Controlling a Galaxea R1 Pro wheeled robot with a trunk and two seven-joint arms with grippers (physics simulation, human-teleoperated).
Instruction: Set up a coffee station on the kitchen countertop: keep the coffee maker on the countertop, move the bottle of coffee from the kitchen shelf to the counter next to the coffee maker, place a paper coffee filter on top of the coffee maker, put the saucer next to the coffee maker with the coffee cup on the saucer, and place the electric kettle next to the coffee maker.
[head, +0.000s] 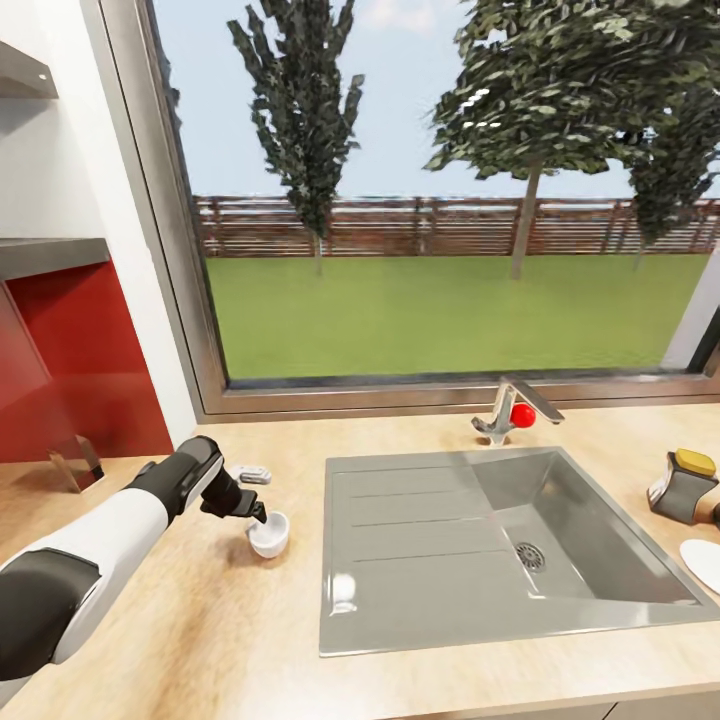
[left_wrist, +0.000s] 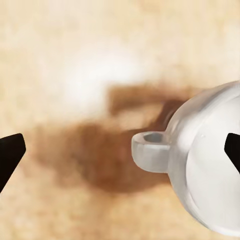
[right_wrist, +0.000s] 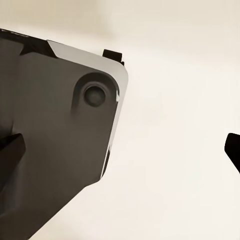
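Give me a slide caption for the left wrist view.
Left gripper open above the tan countertop, jaws straddling the white coffee cup and its loop handle.

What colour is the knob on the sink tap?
Red, clearest in the head view.

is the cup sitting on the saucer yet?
No, the coffee cup stands on the bare kitchen countertop left of the sink; the saucer lies far right.

My head camera looks forward, down over kitchen countertop (head: 250, 620) toward window (head: 440, 200). My left wrist camera hangs close above same countertop, sharing coffee cup (head: 268, 535). Right wrist camera faces dark panel (right_wrist: 55, 140) nearby.
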